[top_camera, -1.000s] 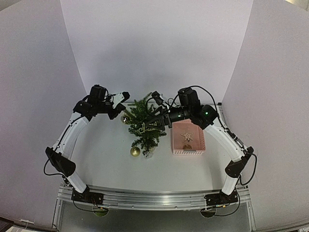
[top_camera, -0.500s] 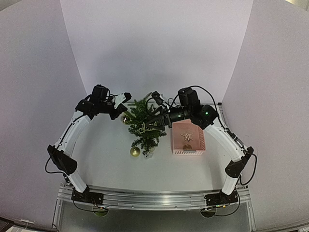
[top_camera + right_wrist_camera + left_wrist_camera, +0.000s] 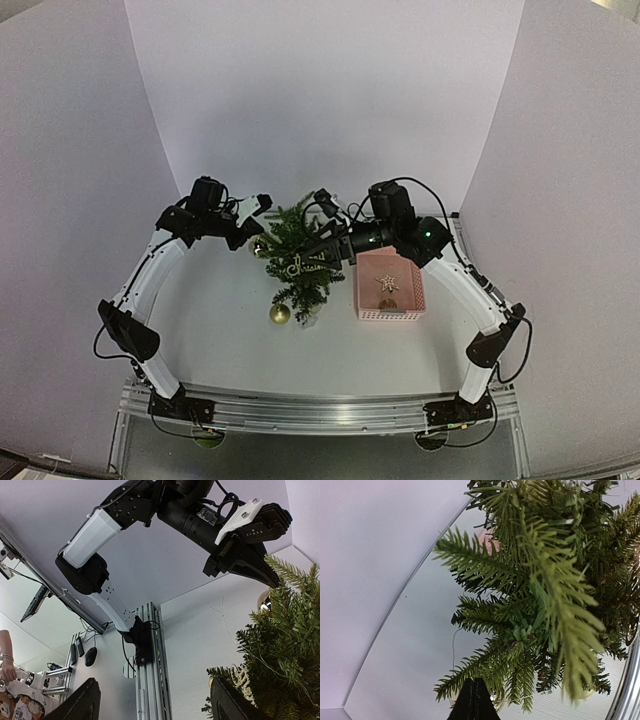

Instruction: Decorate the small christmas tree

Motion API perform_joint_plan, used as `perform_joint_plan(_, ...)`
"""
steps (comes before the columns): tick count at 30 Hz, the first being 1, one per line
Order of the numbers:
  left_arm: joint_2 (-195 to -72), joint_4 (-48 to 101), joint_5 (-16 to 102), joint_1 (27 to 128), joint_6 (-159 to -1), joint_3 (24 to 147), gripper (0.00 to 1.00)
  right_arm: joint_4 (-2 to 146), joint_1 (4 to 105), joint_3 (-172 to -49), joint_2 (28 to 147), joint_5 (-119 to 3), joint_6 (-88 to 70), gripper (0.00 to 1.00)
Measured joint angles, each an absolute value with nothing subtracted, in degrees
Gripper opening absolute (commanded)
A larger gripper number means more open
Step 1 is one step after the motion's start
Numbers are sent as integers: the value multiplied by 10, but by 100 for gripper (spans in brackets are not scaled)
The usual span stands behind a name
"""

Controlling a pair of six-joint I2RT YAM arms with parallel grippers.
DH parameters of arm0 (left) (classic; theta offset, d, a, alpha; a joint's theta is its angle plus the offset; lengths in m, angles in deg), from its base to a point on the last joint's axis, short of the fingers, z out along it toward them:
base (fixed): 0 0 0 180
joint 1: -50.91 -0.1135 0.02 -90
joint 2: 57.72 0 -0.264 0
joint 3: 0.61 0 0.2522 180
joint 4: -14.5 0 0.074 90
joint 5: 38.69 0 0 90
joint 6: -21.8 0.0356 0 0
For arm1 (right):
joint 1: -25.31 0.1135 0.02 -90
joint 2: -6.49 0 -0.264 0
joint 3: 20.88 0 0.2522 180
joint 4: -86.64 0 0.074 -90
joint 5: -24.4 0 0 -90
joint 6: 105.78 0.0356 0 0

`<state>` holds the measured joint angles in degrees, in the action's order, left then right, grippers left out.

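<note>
Baubles (image 3: pixel 280 313) two, gold; one small christmas tree (image 3: pixel 298 250); one pink basket (image 3: pixel 390 316); left hand (image 3: pixel 260 205) pressed together, right hand (image 3: pixel 155 702) spread.

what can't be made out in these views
Whether the left gripper holds a thread: left wrist view, shut tips in full view just above the bottom edge; top view, too small.
Tips of the right gripper: top view, buried in the small christmas tree.
Wording on the gold script ornament: top view, too small.
What the pink shape is: left wrist view, blurred behind branches.
</note>
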<state>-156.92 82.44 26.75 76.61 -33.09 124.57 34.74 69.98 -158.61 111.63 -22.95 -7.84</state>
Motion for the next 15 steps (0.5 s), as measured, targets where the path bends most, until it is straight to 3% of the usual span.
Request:
perform_joint_plan(5,-1569,824,268,766,-330,1246,1,348,700,-1586,1116,-229,-78,74)
perform_joint_plan(15,-1569,823,279,766,-316,1246,16,347,700,-1587,1117,-229,-79,74)
